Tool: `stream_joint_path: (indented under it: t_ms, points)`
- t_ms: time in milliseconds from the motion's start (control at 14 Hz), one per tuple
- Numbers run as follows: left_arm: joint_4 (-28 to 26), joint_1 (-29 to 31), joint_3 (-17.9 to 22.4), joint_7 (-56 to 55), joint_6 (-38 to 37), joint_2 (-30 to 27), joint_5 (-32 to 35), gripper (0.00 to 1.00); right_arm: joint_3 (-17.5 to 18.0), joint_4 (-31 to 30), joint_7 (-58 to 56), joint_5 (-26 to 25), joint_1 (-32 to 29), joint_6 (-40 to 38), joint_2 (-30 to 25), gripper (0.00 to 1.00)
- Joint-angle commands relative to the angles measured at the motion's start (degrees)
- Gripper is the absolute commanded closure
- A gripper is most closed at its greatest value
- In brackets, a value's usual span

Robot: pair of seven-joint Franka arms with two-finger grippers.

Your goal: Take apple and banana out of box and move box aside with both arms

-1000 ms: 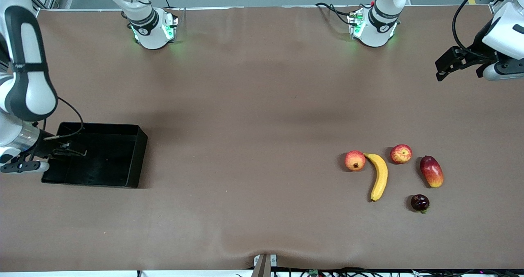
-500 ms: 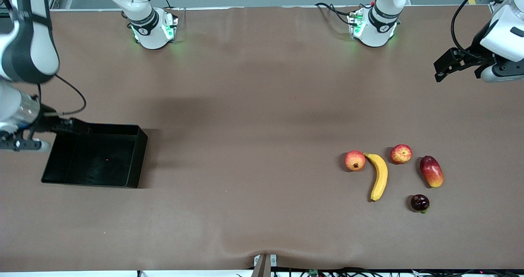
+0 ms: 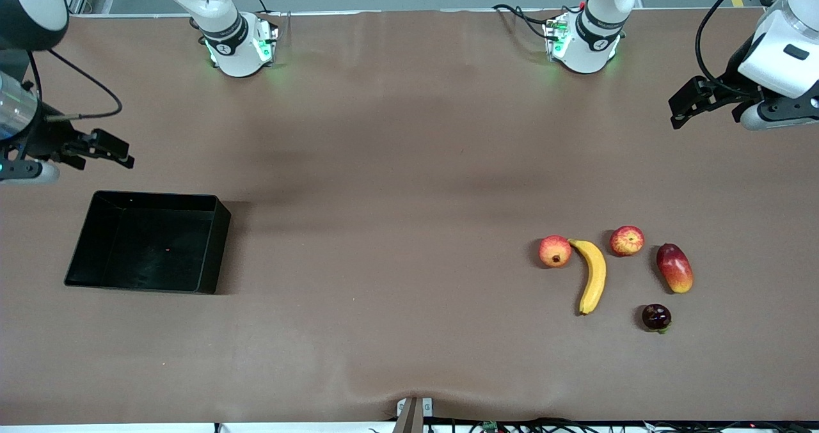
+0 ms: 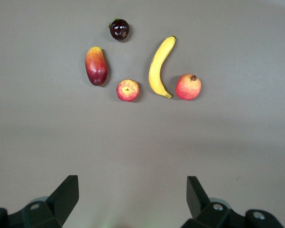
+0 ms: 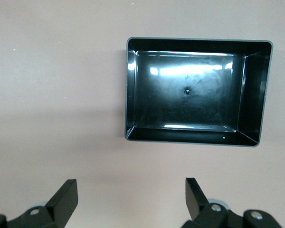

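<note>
A: Status? Box (image 3: 148,242) sits empty at the right arm's end of the bench. Banana (image 3: 593,275) and apple (image 3: 627,240) lie on the bench at the left arm's end.

B: Both end effectors empty, fingers apart. Right end effector (image 3: 105,148) hangs above the bench just off the box; left end effector (image 3: 688,100) is well apart from the fruit.

A: Box handling?

B: Probably light, stiff, glossy, so slippery. Pinch the low walls at the short ends. Long axis runs along the bench's length.

A: Banana?

B: Stem toward the bases; grip mid-body.
</note>
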Motion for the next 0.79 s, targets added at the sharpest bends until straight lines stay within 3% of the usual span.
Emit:
stream_joint_path:
  t_ms: [0, 214, 714]
  points:
    - [0.52, 0.53, -0.17, -0.59, 0.37, 0.02, -0.61, 0.0, 0.06, 4.11, 3.65, -1.16, 0.47, -4.39, -0.46, 0.0]
    - [1.49, 0.53, 0.1, -0.6, 0.37, 0.45, -0.35, 0.0, 0.15, 5.79, 10.25, -1.07, 0.39, -10.46, -1.07, 0.0]
    - [2.1, 0.62, 0.45, 0.02, 0.02, 0.72, -0.35, 0.0, 0.24, 5.88, 9.65, -1.07, 0.47, -9.95, -2.57, 0.0]
